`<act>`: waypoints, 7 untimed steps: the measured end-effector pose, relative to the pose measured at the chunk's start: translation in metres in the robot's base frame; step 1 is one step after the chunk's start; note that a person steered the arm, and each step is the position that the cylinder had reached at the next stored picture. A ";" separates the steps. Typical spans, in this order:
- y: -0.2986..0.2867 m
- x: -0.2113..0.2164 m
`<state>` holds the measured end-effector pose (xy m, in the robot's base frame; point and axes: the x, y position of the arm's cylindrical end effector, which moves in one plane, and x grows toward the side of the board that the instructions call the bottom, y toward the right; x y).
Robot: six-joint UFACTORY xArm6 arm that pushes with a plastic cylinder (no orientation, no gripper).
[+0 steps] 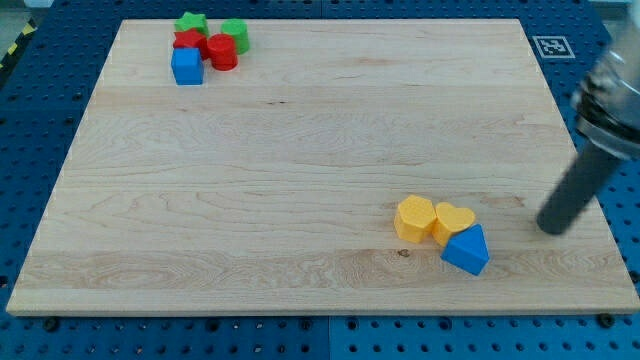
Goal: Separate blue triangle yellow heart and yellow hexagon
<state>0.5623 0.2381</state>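
Note:
A yellow hexagon (pixel 414 218), a yellow heart (pixel 454 219) and a blue triangle (pixel 467 250) sit bunched together at the view's lower right of the wooden board, touching one another. The hexagon is leftmost, the heart is to its right, and the triangle is below the heart. My tip (pixel 551 229) rests on the board to the right of this group, about a block's width and a half from the heart and triangle, touching none of them.
A second cluster sits at the view's top left: a green star (pixel 191 23), a green block (pixel 236 35), a red block (pixel 189 42), a red cylinder (pixel 222 52) and a blue block (pixel 187 67). The board's right edge (pixel 600 200) lies near my tip.

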 end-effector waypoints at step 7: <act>-0.183 0.042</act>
<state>0.6041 0.0548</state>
